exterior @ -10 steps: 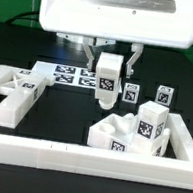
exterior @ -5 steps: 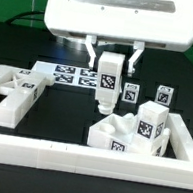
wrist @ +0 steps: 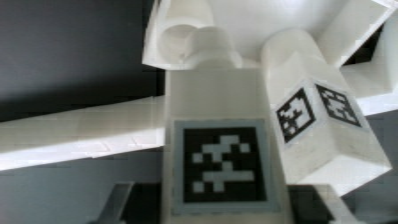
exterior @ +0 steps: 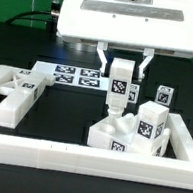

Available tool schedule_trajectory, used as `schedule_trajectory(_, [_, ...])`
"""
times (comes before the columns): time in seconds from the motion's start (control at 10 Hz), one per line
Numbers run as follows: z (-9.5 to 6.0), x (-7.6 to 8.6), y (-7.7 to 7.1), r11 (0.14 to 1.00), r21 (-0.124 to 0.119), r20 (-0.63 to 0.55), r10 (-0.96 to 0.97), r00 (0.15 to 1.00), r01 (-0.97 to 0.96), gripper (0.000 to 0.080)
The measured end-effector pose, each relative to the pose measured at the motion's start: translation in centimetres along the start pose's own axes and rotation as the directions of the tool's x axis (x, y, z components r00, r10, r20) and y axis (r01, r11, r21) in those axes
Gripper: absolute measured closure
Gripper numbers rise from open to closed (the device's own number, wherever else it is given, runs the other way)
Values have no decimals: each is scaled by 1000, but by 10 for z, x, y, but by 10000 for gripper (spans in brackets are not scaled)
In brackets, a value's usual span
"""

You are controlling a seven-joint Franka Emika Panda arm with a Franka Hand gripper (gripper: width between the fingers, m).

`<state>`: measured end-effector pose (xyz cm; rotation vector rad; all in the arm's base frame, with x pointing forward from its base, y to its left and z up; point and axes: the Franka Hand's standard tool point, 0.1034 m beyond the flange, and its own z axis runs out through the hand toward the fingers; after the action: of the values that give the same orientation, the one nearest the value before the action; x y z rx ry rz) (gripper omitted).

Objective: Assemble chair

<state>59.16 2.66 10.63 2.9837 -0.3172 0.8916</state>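
Nearest in the exterior view, the long white rail [exterior: 45,155] runs across the front of the black bench [exterior: 60,119] and turns back along the exterior view's right. Inside that corner sits the low tray-like seat piece [exterior: 106,137], with an upright tagged block [exterior: 151,125] standing at its right side. Well apart, toward the exterior view's left, a group of flat white chair pieces [exterior: 14,94] lies on the bench.

Above the seat piece hangs an upright white bar [exterior: 116,96], its tag facing the camera. The gripper [exterior: 121,68] is clamped on the bar's upper part, one of its fingers [exterior: 103,57] on each side. The bar's lower end is at the seat piece's back edge; whether it touches cannot be told.

In the wrist view the bar [wrist: 222,130] fills the middle, its tag large and blurred. Just beside it is a white face [wrist: 311,100] with two tags; whether that is another piece or the bar's own side is unclear. Beyond lies a white part with a round recess [wrist: 187,45].

Farther back in the exterior view, two small tagged pieces [exterior: 163,95] stand near the bar. The marker board [exterior: 75,76] lies flat behind the left group. The arm's white housing [exterior: 126,23] looms over everything.
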Motion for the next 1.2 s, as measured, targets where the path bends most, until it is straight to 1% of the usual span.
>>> schedule_trajectory(0.1, [2, 0, 3, 1000, -5, -4, -11, 1000, 11, 509])
schedule_trajectory(0.3, [7, 2, 8, 1000, -16, -56, -24, 998, 23, 509])
schedule_trajectory(0.4, [13, -7, 9, 999, -20, -15, -26, 1000, 25, 509])
schedule_trajectory(0.5, [13, -4, 9, 1000, -18, -6, -23, 1000, 23, 509])
schedule_trajectory(0.8, [16, -6, 9, 999, -20, -3, -26, 1000, 26, 509])
schedule_trajectory(1.2, [23, -3, 9, 999, -23, -6, -31, 999, 31, 509])
